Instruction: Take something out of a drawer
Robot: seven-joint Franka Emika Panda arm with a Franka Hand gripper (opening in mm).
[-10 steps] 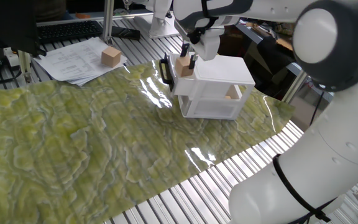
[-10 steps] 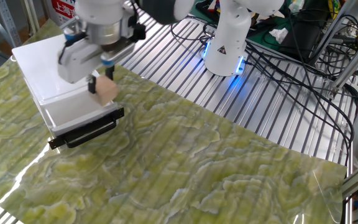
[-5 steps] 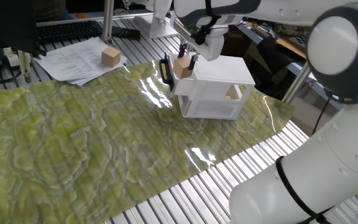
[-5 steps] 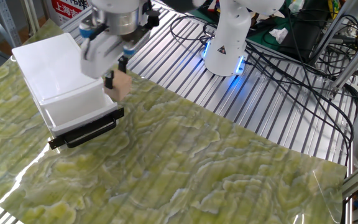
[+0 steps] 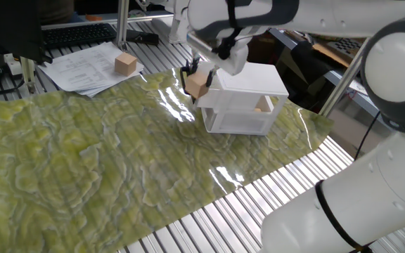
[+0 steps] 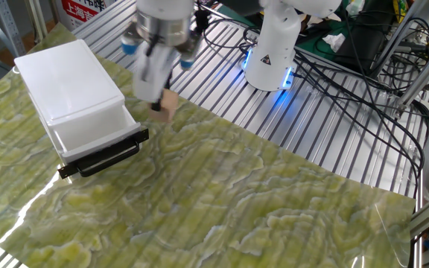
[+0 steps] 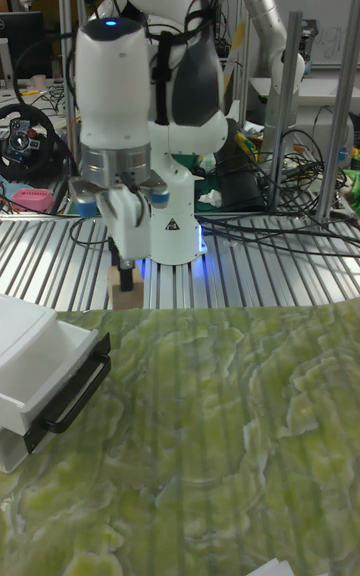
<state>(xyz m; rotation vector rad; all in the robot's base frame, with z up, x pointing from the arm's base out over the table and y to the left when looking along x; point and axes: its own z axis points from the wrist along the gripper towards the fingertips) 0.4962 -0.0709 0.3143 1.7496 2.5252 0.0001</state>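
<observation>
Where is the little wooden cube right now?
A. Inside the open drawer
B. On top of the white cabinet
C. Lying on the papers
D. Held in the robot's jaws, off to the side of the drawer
D: the little wooden cube hangs pinched in the gripper, beside the open drawer and past its edge, not inside it.

The cabinet (image 5: 246,98) is smooth white plastic with a faint sheen, and its drawer (image 6: 95,134) is the same plastic, fronted by a black bar handle (image 6: 103,158) of matt finish. Beside that handle the small cube (image 6: 167,104) is pale raw wood, matt and unvarnished, pinched in a pincer (image 6: 158,103) with dark fingers. Under the cabinet the worktop (image 6: 326,126) is ribbed bare metal, brightly reflective, covered by a glossy green marbled sheet (image 5: 97,169) that glares near the cabinet. Beyond the sheet, a bigger matt wooden block (image 5: 125,64) sits on matt printed paper (image 5: 90,67).
</observation>
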